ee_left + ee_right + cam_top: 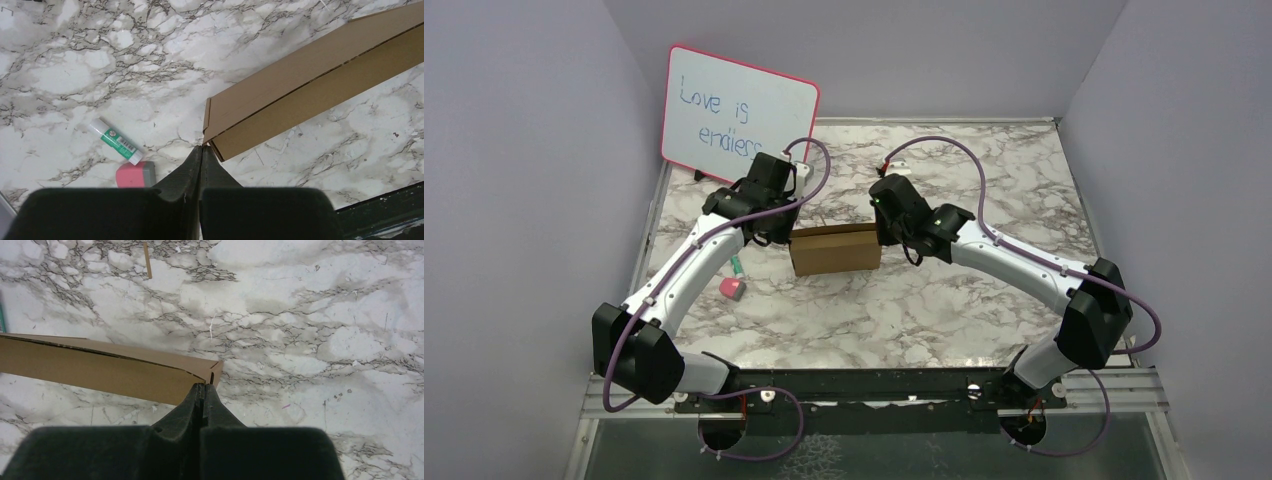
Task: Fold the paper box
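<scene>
The paper box (834,250) is a shallow brown cardboard box held up over the table between my grippers. My left gripper (780,236) sits at its left end. In the left wrist view the box (300,85) runs off to the upper right, and the left gripper (201,148) is shut, its tips touching the box's near corner. My right gripper (886,236) sits at the right end. In the right wrist view it (204,386) is shut with its tips against the corner of the box (100,370). Cardboard is pinched between each pair of fingers.
A pink-framed whiteboard (739,115) leans at the back left. A green-and-white glue stick (115,141) and a pink eraser (135,175) lie left of the box. A thin brown sliver (147,260) lies beyond the box. Grey walls enclose the marble table (984,310).
</scene>
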{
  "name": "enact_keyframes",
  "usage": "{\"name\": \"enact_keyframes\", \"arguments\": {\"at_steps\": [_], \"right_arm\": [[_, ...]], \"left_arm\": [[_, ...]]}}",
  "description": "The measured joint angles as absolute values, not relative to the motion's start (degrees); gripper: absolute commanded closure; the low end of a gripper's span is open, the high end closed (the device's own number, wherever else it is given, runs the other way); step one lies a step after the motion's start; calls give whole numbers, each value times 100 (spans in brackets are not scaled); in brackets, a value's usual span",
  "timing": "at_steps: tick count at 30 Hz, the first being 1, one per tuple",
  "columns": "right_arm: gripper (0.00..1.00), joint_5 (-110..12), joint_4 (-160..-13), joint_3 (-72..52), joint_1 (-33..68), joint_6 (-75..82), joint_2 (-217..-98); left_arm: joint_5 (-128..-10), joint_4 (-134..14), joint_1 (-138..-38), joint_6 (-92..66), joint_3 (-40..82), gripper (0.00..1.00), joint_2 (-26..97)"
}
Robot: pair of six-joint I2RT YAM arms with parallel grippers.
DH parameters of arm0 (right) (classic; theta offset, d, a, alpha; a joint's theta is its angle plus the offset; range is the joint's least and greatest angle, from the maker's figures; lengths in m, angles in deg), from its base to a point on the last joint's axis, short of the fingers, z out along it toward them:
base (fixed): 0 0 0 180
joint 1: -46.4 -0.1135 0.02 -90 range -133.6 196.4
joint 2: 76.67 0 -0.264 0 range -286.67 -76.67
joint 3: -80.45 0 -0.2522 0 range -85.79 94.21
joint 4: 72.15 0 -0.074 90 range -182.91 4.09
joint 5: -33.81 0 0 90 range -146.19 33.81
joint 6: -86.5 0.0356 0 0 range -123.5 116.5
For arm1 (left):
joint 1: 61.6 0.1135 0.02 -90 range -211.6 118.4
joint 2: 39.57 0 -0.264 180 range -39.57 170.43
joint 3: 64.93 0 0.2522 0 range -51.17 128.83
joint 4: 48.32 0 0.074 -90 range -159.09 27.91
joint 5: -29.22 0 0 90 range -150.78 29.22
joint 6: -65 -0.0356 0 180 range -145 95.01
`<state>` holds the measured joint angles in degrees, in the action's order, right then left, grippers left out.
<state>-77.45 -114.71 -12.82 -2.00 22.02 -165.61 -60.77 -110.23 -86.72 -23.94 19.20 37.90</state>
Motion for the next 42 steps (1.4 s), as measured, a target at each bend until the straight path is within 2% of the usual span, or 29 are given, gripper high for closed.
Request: {"name": "enact_keyframes", "arguments": {"at_steps": [16, 42], "right_arm": [[99, -8151, -11851, -1007, -329, 2615, -16745], [99, -8722, -12157, -810, -552, 3253, -16907]], "left_arm": [[-6105, -10957, -8642, -1417, 1918, 100, 3790], [-5124, -9965, -8928, -444, 1275, 100, 3467]]}}
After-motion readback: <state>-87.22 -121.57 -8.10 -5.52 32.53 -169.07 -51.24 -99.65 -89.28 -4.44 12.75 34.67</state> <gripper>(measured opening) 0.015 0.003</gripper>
